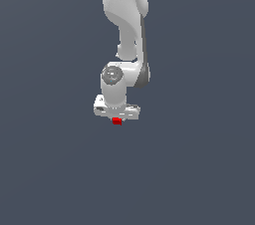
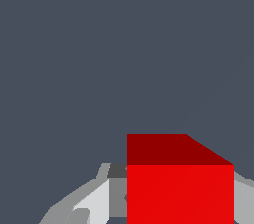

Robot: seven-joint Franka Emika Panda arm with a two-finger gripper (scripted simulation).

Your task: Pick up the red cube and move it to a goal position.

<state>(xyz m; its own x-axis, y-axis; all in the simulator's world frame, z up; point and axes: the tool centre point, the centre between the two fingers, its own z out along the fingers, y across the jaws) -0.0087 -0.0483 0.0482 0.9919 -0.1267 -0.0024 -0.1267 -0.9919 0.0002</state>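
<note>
Exterior view: a white robot arm (image 1: pixel 124 20) w/ dark joint seams comes down from the top edge, near the middle of the frame, against a plain dark blue-grey background (image 1: pixel 45 169) that fills everything else. No edges or horizon show, so surface vs. empty space can't be told apart. The arm ends in a rounded wrist w/ a grey circular cap, then a wide white gripper (image 1: pixel 117 117) body pointing downward.

The red cube (image 1: pixel 117 121), tiny and bright red, sits directly under the gripper body, touching its underside, approx. centred, a little toward the exterior view's left of the body's midpoint. The fingers themselves are too small to make out here.

Wrist view: the red cube (image 2: pixel 179 193) looks large and close; its bright red face and a darker red face both show, and it's cut off by the frame edge. A light grey finger (image 2: pixel 92 200) sits right against one side of the cube, and a sliver of another grey finger part (image 2: pixel 244 198) shows against the opposite side. So the gripper is clamped on the cube, one finger per side. Rest of this view is the same flat blue-grey.
</note>
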